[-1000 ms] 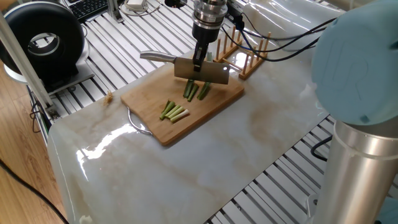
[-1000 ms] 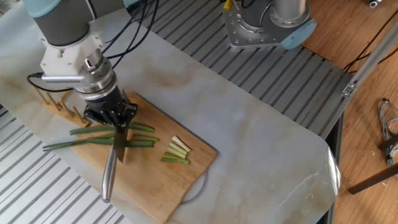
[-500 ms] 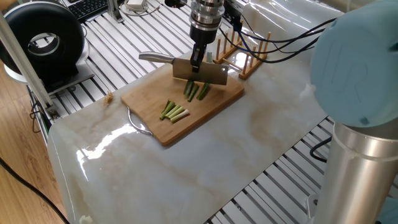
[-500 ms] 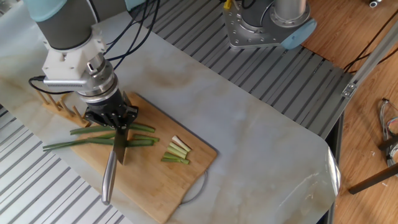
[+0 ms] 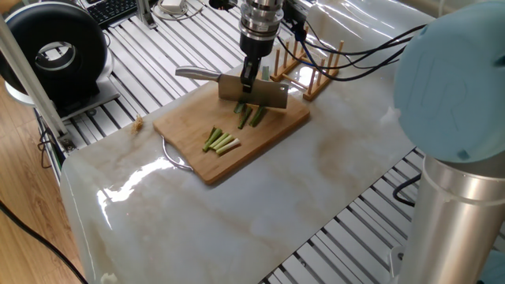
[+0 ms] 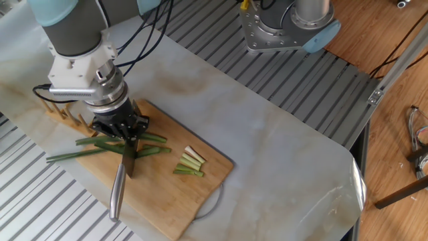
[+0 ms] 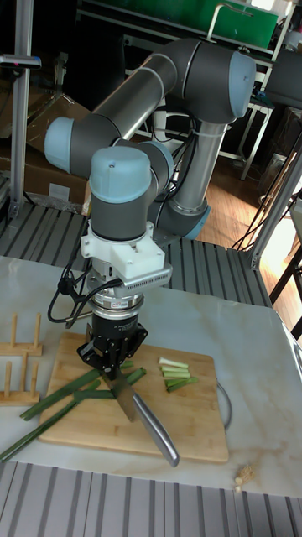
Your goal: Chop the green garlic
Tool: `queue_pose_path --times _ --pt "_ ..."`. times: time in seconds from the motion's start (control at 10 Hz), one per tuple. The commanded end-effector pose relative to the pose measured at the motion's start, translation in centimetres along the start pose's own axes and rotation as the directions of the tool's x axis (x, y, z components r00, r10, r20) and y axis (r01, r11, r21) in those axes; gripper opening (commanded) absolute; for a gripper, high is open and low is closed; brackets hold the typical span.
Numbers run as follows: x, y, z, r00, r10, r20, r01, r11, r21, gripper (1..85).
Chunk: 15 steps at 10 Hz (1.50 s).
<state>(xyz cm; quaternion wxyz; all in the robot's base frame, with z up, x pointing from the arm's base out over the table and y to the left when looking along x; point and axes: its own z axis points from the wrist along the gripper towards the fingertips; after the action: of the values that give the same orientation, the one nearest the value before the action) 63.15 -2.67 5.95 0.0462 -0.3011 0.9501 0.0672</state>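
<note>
On the wooden cutting board [image 6: 167,191] lies the green garlic [image 6: 100,148], its long stalks running across the board's far end with the dark leaves trailing off the edge onto the table, while a small cluster of cut pieces [image 6: 190,163] with pale ends sits apart toward the board's middle. Above the stalks the gripper [image 6: 125,130] has its fingers clamped on the spine of a knife [image 6: 120,181], a broad-bladed cleaver whose blade hangs across the stalks and whose metal handle points away from the arm; whether the edge touches the garlic is not clear. A wire loop handle sticks out from one short end of the board. Just beside the board, behind the arm's wrist, stands a wooden peg rack [image 5: 309,69]. All of this rests on a glossy, marble-patterned table top [image 6: 281,147], which lies over a ribbed aluminium frame [image 5: 142,55]. Beyond the table, the one fixed view shows a round black device [image 5: 54,54], a keyboard [image 5: 114,8] and wooden flooring.
</note>
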Motion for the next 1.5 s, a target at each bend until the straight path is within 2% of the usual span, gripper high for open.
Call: queue_pose_path --times 0.0,0.1,0.4,0.5,0.9,1.1,1.4 --pt "0.7 -0.5 -0.9 1.0 -0.017 0.005 0.017 1.0 -0.003 1.3" --pt "0.6 -0.5 -0.6 1.0 -0.014 0.004 0.014 1.0 -0.002 1.3" --pt "0.9 -1.0 0.2 0.999 -0.016 -0.034 0.017 0.999 0.037 1.3" --pt "1.0 -1.0 0.3 0.999 -0.019 -0.04 0.02 0.999 0.038 1.3" --pt "2.8 -1.8 -0.6 0.996 -0.039 -0.075 0.042 0.998 0.04 1.3" --pt "2.5 -1.3 -0.4 0.997 -0.033 -0.069 0.035 0.999 0.026 1.3" --pt "0.7 -0.3 0.3 1.0 -0.013 -0.024 0.013 1.0 0.008 1.3"
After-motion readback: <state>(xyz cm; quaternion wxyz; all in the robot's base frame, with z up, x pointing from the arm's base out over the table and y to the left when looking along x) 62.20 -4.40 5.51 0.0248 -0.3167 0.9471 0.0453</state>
